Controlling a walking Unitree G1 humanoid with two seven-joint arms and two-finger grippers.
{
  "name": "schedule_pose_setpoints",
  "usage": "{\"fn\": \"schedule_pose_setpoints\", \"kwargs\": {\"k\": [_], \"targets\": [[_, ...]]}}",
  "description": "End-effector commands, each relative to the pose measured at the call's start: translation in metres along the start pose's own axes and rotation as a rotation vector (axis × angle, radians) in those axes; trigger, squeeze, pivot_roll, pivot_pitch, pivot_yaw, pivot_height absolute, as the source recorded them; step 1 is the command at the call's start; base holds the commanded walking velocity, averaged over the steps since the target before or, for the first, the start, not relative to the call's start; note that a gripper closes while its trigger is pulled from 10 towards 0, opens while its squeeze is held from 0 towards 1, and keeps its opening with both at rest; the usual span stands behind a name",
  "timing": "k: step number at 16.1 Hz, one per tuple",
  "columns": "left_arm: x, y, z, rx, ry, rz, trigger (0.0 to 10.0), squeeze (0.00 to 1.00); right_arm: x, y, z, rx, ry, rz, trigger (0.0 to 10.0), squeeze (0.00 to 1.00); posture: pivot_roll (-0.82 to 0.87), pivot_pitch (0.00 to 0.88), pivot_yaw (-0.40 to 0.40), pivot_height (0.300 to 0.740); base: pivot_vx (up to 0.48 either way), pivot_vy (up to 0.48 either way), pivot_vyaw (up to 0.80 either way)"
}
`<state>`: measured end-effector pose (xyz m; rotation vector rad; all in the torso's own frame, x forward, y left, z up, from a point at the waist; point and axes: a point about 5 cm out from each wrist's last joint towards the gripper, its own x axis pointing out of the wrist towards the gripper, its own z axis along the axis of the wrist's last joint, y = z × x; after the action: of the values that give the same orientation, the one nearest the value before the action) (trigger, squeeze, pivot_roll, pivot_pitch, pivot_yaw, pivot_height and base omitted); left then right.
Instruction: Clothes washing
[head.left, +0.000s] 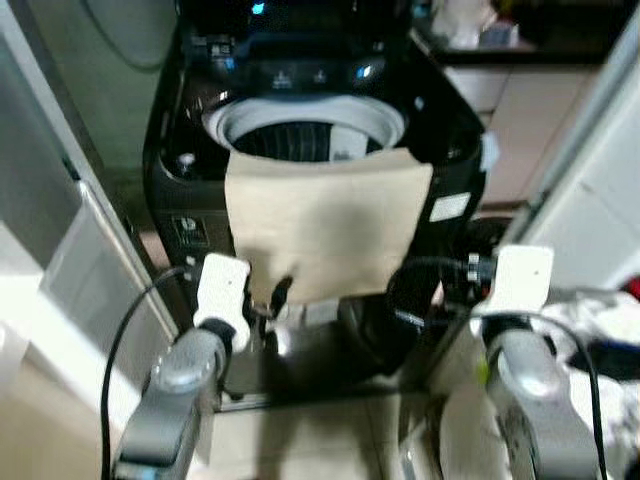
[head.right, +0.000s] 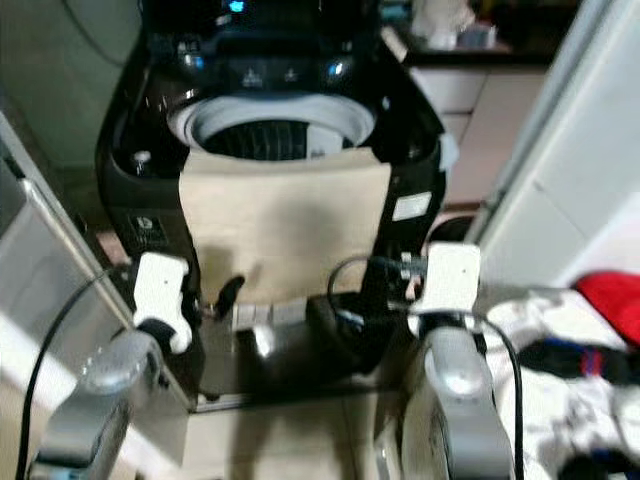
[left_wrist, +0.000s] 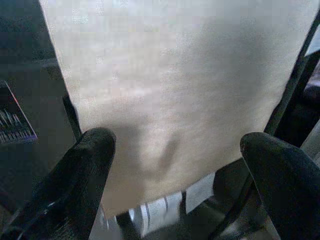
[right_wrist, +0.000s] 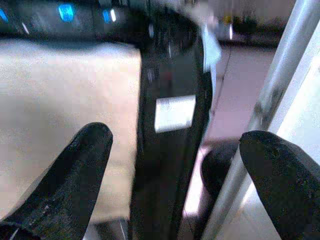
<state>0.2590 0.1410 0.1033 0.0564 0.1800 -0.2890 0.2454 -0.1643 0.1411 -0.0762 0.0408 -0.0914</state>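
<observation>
The beige cloth (head.left: 325, 225) is draped over the front rim of the top-loading washing machine (head.left: 455, 150), its upper edge lying on the lip just beside the open drum (head.left: 305, 135) and the rest hanging flat down the black front panel. What worries me, standing here, is how little of it sits on top: most of its weight hangs outside, so a nudge or a downward tug at the free lower edge would, I think, slide the whole sheet off the rim and onto the floor rather than into the tub. The left gripper (left_wrist: 175, 150) is low and just in front of that hanging edge, jaws spread wide with one black fingertip (left_wrist: 92, 150) to either side of the fabric and nothing pinched yet; if it closes on only the bottom hem, the cloth may bunch or slip out when lifted, and a long lift would be needed to carry it over the rim. The right gripper (right_wrist: 172, 150) also has its jaws spread and holds nothing, looking past the machine's right front corner, close enough that a careless swing could knock the cabinet. A heap of other laundry (head.right: 560, 350) lies on the floor to the robot's right. The cloth's long axis seems to run up and down, from the rim partway down the front panel, with the free end pointing down; its top edge lies level across the machine.
</observation>
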Motion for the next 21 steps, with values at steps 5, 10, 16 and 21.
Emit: {"fn": "schedule_pose_setpoints", "kwargs": {"k": [5, 10, 16, 21], "targets": [[0.007, -0.002, 0.045, 0.041, -0.184, -0.009, 10.0, 0.0, -0.002, 0.0, 0.028, -0.031, -0.068, -0.008, 10.0, 0.0, -0.11, 0.0, 0.014, 0.74, 0.0, 0.0, -0.48], [0.01, 0.0, 0.055, 0.08, -0.206, -0.012, 10.0, 0.0, -0.001, -0.009, 0.029, -0.018, -0.051, -0.048, 10.0, 0.0, -0.11, 0.0, 0.015, 0.74, 0.0, 0.0, -0.32], [0.013, -0.001, 0.062, 0.07, -0.221, -0.021, 10.0, 0.0, -0.001, -0.009, 0.032, -0.009, -0.036, -0.045, 10.0, 0.0, -0.11, 0.0, 0.017, 0.74, 0.0, 0.0, -0.13], [0.016, -0.002, 0.063, 0.064, -0.22, -0.03, 10.0, 0.0, -0.004, -0.011, 0.032, -0.002, -0.034, -0.058, 10.0, 0.0, -0.12, 0.0, 0.022, 0.74, 0.0, 0.368, -0.32]]}}
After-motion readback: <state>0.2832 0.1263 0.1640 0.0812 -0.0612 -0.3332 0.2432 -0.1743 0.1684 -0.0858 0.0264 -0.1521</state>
